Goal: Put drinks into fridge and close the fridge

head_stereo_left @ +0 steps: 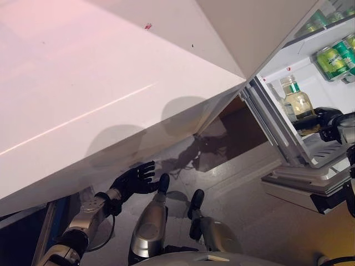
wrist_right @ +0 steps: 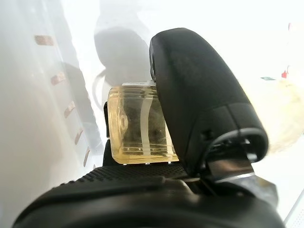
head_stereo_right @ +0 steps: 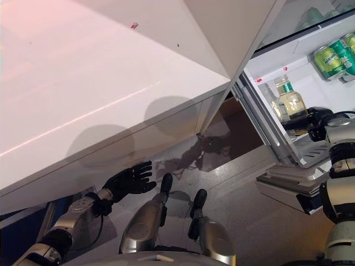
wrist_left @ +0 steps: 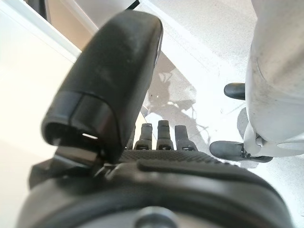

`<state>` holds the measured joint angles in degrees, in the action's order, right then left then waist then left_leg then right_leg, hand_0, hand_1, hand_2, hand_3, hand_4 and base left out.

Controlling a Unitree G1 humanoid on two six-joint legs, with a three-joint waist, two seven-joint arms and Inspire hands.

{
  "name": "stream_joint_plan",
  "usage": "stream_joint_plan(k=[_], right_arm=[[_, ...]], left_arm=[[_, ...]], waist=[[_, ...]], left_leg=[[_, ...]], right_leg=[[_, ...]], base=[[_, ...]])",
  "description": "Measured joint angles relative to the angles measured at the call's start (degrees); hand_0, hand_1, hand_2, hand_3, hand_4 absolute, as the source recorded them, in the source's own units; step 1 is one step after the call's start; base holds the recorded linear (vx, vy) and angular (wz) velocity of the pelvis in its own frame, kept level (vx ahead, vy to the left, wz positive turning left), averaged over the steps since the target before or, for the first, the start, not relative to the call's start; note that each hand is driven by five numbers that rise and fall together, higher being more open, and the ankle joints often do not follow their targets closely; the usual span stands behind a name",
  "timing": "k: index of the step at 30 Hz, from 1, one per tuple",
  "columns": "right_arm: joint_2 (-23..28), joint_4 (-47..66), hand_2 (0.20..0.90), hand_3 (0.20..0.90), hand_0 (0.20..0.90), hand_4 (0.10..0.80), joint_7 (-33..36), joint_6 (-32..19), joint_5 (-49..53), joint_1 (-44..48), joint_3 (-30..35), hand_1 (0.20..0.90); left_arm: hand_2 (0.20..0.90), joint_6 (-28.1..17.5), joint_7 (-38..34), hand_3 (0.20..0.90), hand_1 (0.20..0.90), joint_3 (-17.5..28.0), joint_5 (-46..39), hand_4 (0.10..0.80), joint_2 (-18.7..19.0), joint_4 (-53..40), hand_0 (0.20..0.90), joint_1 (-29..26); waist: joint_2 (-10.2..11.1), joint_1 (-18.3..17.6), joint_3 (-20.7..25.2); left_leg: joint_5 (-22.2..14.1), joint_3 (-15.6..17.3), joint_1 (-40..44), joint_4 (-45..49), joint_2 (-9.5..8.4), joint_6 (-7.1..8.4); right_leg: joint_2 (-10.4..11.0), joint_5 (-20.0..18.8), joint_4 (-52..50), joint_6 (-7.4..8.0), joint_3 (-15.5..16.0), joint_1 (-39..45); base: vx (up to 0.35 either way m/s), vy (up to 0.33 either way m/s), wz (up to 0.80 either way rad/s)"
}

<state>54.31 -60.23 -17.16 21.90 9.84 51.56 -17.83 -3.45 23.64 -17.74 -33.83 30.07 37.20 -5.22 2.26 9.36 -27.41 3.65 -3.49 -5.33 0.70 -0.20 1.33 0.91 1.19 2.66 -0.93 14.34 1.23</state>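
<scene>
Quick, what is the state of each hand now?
Left hand: open, holding nothing, low beside the white fridge door.
Right hand: shut on the bottle of pale yellow drink, inside the fridge.

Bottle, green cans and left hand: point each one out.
bottle (head_stereo_right: 292, 102): right eye view, on its pale yellow body above the right hand (head_stereo_right: 314, 119).
green cans (head_stereo_left: 331, 60): left eye view, on the side of one can.
left hand (head_stereo_left: 131, 179): left eye view, on its palm.

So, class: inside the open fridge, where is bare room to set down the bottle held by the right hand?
The wire shelf below the right hand looks bare. The bottle has another bottle beside it. Green cans crowd the upper shelf.
</scene>
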Motion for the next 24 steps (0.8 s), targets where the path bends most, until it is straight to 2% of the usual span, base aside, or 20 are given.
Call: stream_joint_plan(k=[10, 15, 19, 23, 24], right_arm=[[0.0, 1.8, 0.9, 0.9, 0.9, 0.8, -0.5, -0.1, 3.1, 0.6, 0.1, 0.9], [1.1, 14.1, 0.9, 0.9, 0.9, 0.8, 2.1, -1.7, 13.6, -0.6, 2.4, 0.9], [3.3, 28.2, 0.9, 0.9, 0.9, 0.8, 8.3, -7.3, 26.5, -6.0, 13.3, 0.9], [4.0, 35.9, 0.9, 0.9, 0.9, 0.8, 17.0, -14.8, 36.5, -8.7, 24.7, 0.9], [4.1, 36.1, 0.9, 0.9, 0.9, 0.8, 18.3, -16.1, 37.5, -8.7, 25.6, 0.9]], left_arm=[[0.9, 0.4, 0.0, 0.9, 0.9, 0.1, 0.0, 0.8, 0.0, 0.0, 0.9, 0.2], [0.9, 0.8, 0.0, 0.9, 0.9, 0.7, 0.1, 0.8, -0.4, -0.4, 0.9, 1.6], [0.9, 0.7, -0.1, 0.9, 0.9, 3.0, 0.1, 0.8, -2.3, -0.4, 0.9, 3.3], [0.9, 0.3, -0.4, 0.9, 0.9, 4.1, 0.2, 0.8, -4.0, -0.3, 0.9, 3.6], [0.9, 0.2, -0.5, 0.9, 0.9, 4.0, 0.2, 0.8, -4.0, -0.3, 0.9, 3.6]], waist=[[0.0, -0.6, 0.0], [0.1, -3.2, 0.0], [0.2, -4.0, 0.0], [0.8, -5.0, 0.4], [1.0, -5.3, 0.5]], left_leg=[[0.2, 0.7, 1.0, 0.0, -0.02, -0.2], [0.4, 1.8, 1.9, -0.4, 0.1, -0.44], [0.5, 3.3, 5.6, -2.5, 0.1, -0.65], [0.6, 5.0, 7.4, -3.5, 0.08, -0.81], [0.5, 5.2, 7.5, -3.5, 0.07, -0.89]], right_leg=[[0.2, 0.0, -0.8, 0.01, -0.6, 0.3], [0.2, -0.3, -0.8, 0.2, -1.5, 0.6], [0.2, -0.4, -0.7, 0.26, -3.1, 2.7], [0.2, -0.6, -0.7, 0.66, -4.8, 3.2], [0.2, -0.6, -0.7, 0.66, -5.1, 3.2]], base=[[0.001, 0.011, -0.03], [0.012, 0.04, -0.09], [0.013, 0.063, -0.19], [0.046, 0.077, -0.23], [0.088, 0.099, -0.26]])
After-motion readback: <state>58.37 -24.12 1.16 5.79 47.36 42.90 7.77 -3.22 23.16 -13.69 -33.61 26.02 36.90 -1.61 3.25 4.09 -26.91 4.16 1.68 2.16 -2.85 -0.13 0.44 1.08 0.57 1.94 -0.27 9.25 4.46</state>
